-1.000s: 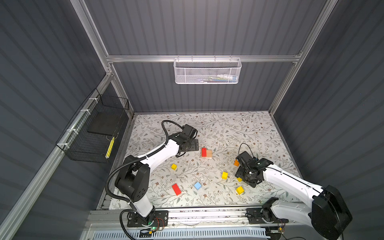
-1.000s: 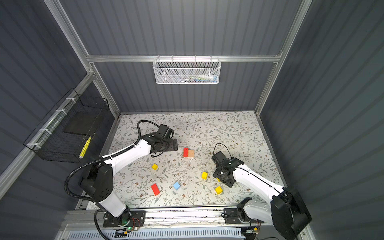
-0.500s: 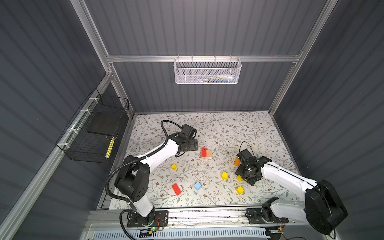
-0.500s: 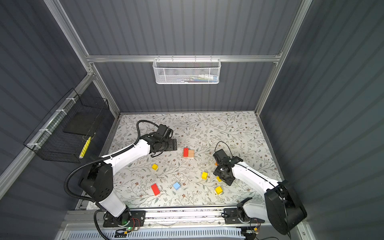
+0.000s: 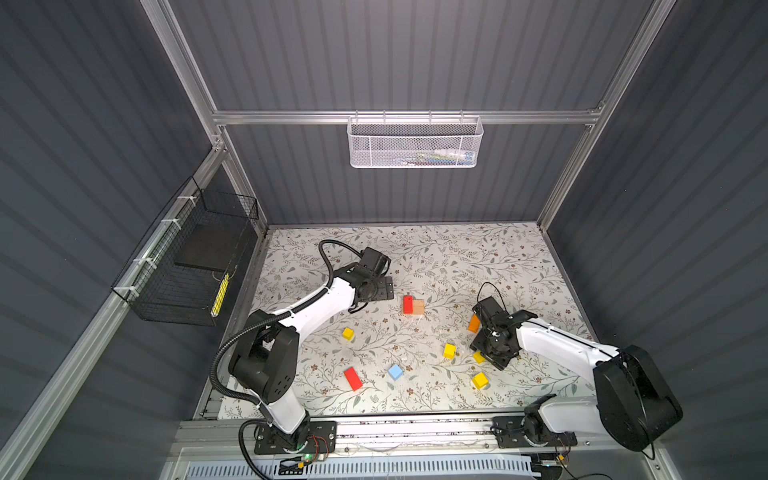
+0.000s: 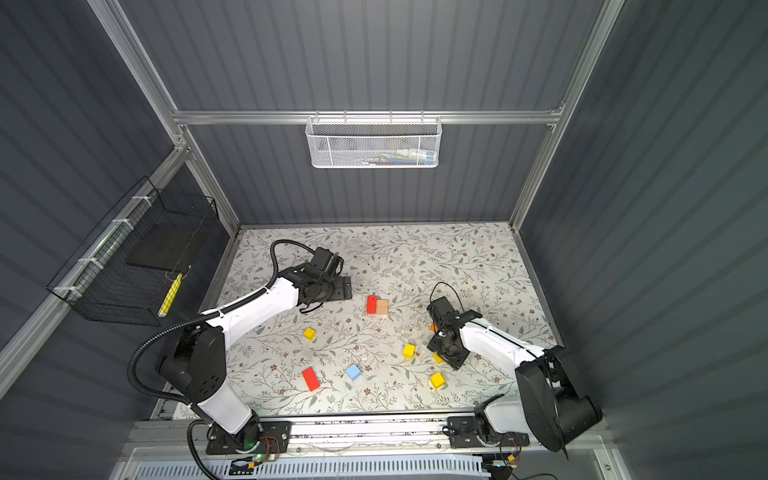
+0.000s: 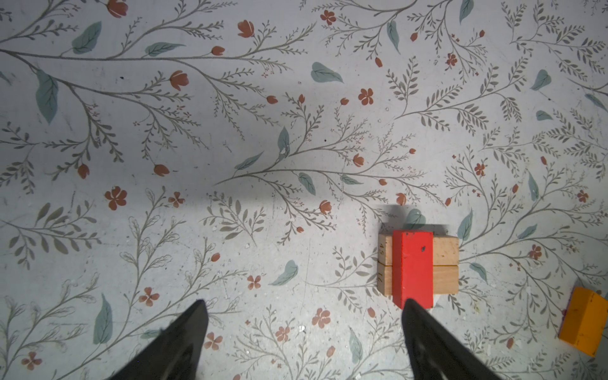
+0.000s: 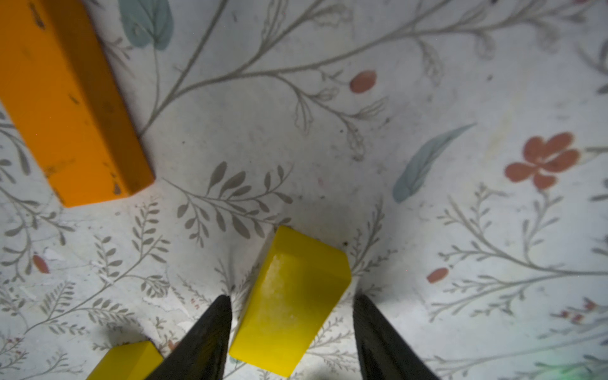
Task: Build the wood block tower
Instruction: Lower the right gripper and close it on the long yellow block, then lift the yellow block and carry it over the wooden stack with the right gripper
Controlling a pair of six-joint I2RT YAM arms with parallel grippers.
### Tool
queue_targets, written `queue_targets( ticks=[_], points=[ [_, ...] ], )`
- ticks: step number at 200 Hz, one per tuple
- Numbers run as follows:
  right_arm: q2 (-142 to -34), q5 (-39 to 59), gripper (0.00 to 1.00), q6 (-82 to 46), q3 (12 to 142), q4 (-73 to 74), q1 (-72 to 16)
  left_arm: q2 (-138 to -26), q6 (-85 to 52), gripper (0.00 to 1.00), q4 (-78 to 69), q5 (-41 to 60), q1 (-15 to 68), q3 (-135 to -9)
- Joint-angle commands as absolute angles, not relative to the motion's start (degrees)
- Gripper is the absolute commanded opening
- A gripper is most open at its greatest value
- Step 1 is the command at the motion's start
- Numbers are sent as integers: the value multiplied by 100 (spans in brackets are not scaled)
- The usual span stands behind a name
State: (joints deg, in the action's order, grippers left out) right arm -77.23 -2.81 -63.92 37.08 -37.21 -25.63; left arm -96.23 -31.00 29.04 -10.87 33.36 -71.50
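While the nearest loose pieces, a small yellow wooden cube point(image 5: 479, 380), a light-blue wooden cube point(image 5: 395, 372) and a flat red wooden brick point(image 5: 352, 378), lie at the front of the floral worktop point(image 5: 457, 257), the right pincer point(image 8: 291, 307) stands low over a yellow oblong wooden brick point(image 8: 296, 269). Its jaws are apart on either side, not yet pinching. The brick's long axis runs nearly along the pincer's reach, slightly skewed, so the jaws would close across its narrow width. Just beyond lies an orange wooden brick point(image 8: 65, 98). Farther back, the tower's start stands mid-worktop: a second red wooden brick point(image 7: 413, 269) across two bare tan bricks point(image 7: 444, 250). Farthest, the left pincer point(image 7: 304, 316) hangs beside it, spread wide and empty.
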Motion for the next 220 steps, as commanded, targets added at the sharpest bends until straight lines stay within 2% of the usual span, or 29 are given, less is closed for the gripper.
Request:
queue_targets(
  ticks=[1, 53, 147, 185, 220],
  points=[
    [-7800, -233, 57, -6326, 3800, -3755, -2538, -9511, -2997, 92, 2896, -1033, 3298, -7067],
    [-7886, -147, 48, -6276, 3791, -3691, -2540, -9457, -3033, 92, 2869, -1022, 3270, -7006],
    [-7877, -328, 25, -5587, 4316, -4236, -2532, -9501, -3007, 92, 2928, -968, 3261, -7108],
    [-7791, -420, 22, -5090, 4898, -4628, -2571, -9492, -3002, 89, 2892, -882, 3261, -7125],
    [-7973, -547, 21, -4696, 5565, -4805, -2708, -9509, -2977, 83, 2822, -692, 3261, -7139]
  ],
)
